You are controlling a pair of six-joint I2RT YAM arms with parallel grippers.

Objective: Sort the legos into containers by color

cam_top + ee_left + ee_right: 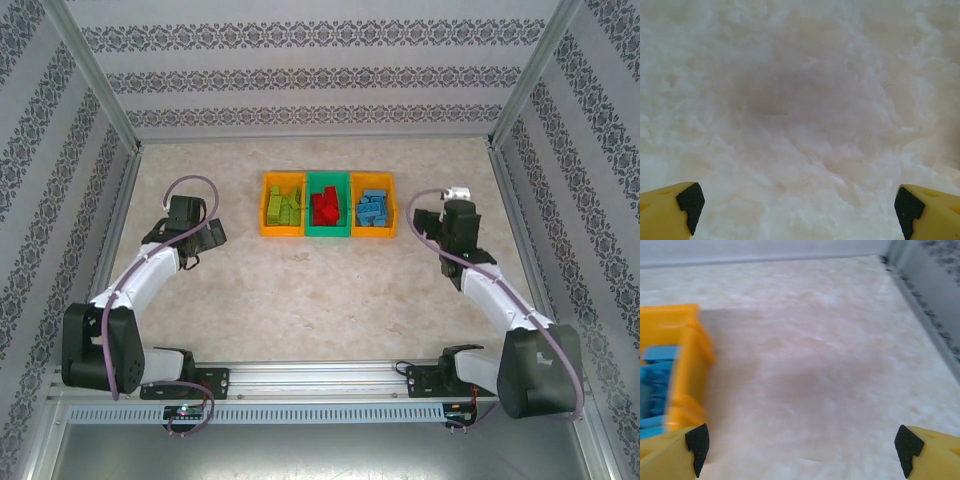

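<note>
Three joined containers stand in a row at the table's back centre. The left orange bin [267, 228] holds lime green legos [283, 205]. The green middle bin [345, 230] holds red legos [324, 207]. The right orange bin [390, 228] [690, 360] holds blue legos [373, 208] [657, 385]. My left gripper [205, 238] [797, 210] hangs open left of the bins over bare table. My right gripper [428, 222] [802, 452] is open just right of the blue bin, with nothing between its fingers.
Patterned walls on metal posts close in the table on the left, back and right; the right wall's base [930, 305] runs close beside my right gripper. Bare marbled tabletop [330, 290] stretches in front of the bins to the arm bases.
</note>
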